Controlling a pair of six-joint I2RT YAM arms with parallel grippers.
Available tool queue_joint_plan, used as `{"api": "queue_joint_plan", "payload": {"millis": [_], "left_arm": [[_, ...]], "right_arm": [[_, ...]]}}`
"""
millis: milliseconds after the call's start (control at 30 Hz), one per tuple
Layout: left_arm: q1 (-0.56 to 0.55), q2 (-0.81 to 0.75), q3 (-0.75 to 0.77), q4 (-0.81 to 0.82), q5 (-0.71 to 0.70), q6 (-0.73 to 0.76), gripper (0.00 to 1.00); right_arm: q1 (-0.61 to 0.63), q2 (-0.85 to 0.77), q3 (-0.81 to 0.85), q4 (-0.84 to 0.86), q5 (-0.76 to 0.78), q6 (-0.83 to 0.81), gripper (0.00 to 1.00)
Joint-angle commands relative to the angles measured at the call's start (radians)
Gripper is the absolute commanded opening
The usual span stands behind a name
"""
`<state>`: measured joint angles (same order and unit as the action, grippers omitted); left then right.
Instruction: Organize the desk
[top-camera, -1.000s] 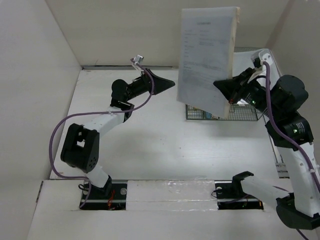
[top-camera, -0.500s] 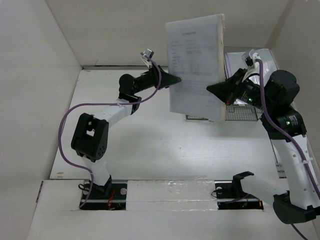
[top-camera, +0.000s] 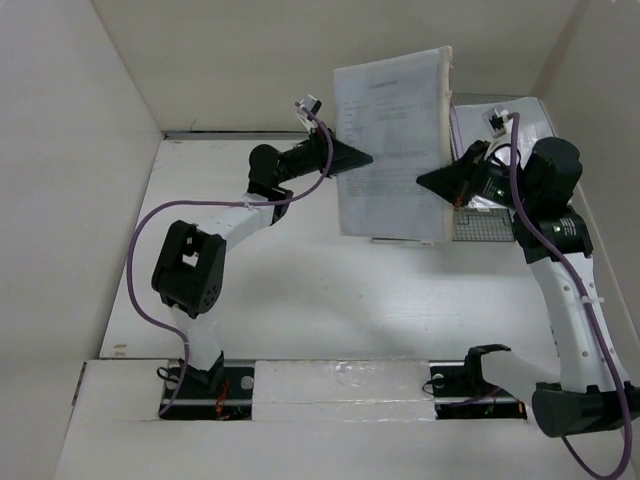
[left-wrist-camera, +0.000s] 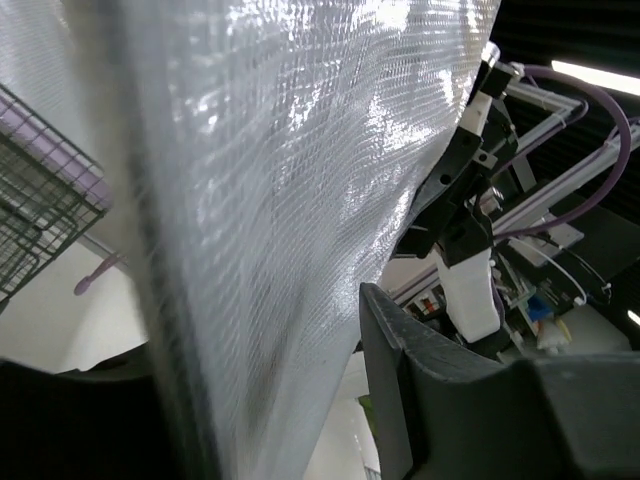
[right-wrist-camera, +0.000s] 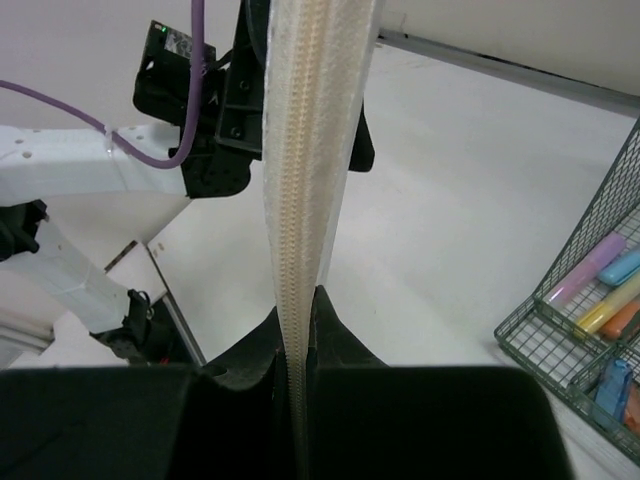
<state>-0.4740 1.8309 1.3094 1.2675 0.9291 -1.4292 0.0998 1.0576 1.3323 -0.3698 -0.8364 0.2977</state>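
Both arms are reared up off the tabletop (top-camera: 300, 290), elbows bent, reaching in toward each other. Between them a clear mesh document pouch (top-camera: 390, 140) with a printed sheet inside hangs upright in the air above the tabletop's far side, in front of the green wire rack (top-camera: 482, 232). The right claw (top-camera: 440, 185) is pinched tight on the pouch's zippered right edge. The left claw (top-camera: 360, 160) points at the left edge, its fingers set narrowly apart on either side of the mesh, a gap showing beside one.
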Motion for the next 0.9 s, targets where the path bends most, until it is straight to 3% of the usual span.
{"api": "queue_joint_plan", "payload": {"millis": [0, 167, 367, 433, 467, 533, 600, 633, 667, 700, 800, 867], "left_arm": [[-0.055, -0.010, 0.085, 0.540, 0.036, 0.039, 0.40], [-0.141, -0.025, 0.155, 0.276, 0.022, 0.217, 0.32], [-0.242, -0.006, 0.305, -0.088, -0.075, 0.446, 0.11], [-0.275, 0.043, 0.356, -0.173, -0.111, 0.464, 0.05], [-0.296, 0.088, 0.452, -0.213, -0.136, 0.454, 0.04], [-0.311, 0.141, 0.520, -0.236, -0.154, 0.440, 0.04], [-0.340, 0.195, 0.594, -0.250, -0.164, 0.405, 0.06], [-0.341, 0.243, 0.666, -0.282, -0.171, 0.403, 0.11], [-0.366, 0.299, 0.730, -0.346, -0.193, 0.415, 0.24], [-0.367, 0.300, 0.760, -0.347, -0.193, 0.415, 0.24], [-0.390, 0.338, 0.827, -0.402, -0.217, 0.446, 0.42], [-0.390, 0.349, 0.840, -0.415, -0.225, 0.452, 0.45]], "right_arm": [[-0.040, -0.002, 0.036, 0.118, -0.061, 0.011, 0.00], [-0.104, -0.004, 0.103, 0.042, -0.024, -0.023, 0.00], [-0.126, 0.001, 0.169, -0.122, 0.241, -0.138, 0.00], [-0.126, 0.005, 0.208, -0.156, 0.354, -0.163, 0.00], [-0.126, 0.010, 0.249, -0.188, 0.456, -0.176, 0.00], [-0.126, 0.027, 0.267, -0.211, 0.485, -0.192, 0.00], [-0.126, 0.053, 0.326, -0.241, 0.560, -0.209, 0.00], [-0.135, 0.077, 0.340, -0.256, 0.585, -0.219, 0.00], [-0.135, 0.099, 0.370, -0.270, 0.671, -0.236, 0.00], [-0.135, 0.099, 0.370, -0.271, 0.672, -0.236, 0.00], [-0.172, 0.143, 0.401, -0.282, 0.718, -0.256, 0.00], [-0.212, 0.192, 0.421, -0.293, 0.689, -0.265, 0.00]]}}
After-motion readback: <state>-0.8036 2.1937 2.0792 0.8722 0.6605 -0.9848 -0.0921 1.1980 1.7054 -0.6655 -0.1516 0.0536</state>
